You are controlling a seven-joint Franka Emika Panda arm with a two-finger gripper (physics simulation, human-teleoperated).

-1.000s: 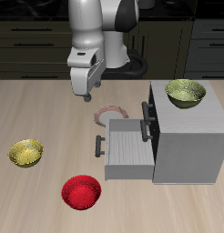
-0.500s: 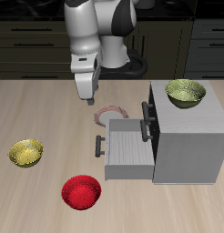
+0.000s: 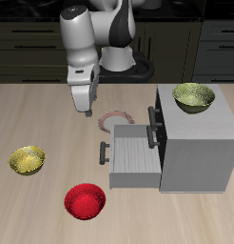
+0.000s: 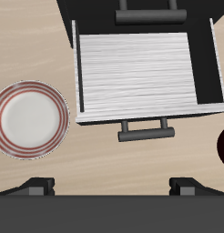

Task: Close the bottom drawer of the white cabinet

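The white cabinet (image 3: 197, 143) stands on the table with its bottom drawer (image 3: 136, 154) pulled far out; the tray is empty. The drawer's dark bar handle (image 3: 104, 152) faces away from the cabinet. My gripper (image 3: 87, 105) hangs open above the table, farther back than the drawer and out beyond its handle, touching nothing. In the wrist view the open drawer (image 4: 137, 77) and its handle (image 4: 143, 130) lie beneath my gripper (image 4: 112, 185), with the two fingertips (image 4: 36, 187) wide apart and nothing between them.
A red-rimmed plate (image 3: 116, 119) (image 4: 30, 120) lies on the table beside the drawer. A red bowl (image 3: 86, 200) and a yellow bowl (image 3: 27, 160) sit nearer the table's front edge. A yellow-green bowl (image 3: 193, 96) rests on the cabinet top.
The arm has swung its upper links away from the cabinet and the gripper has turned and dropped slightly. The drawer and the bowls have not moved.
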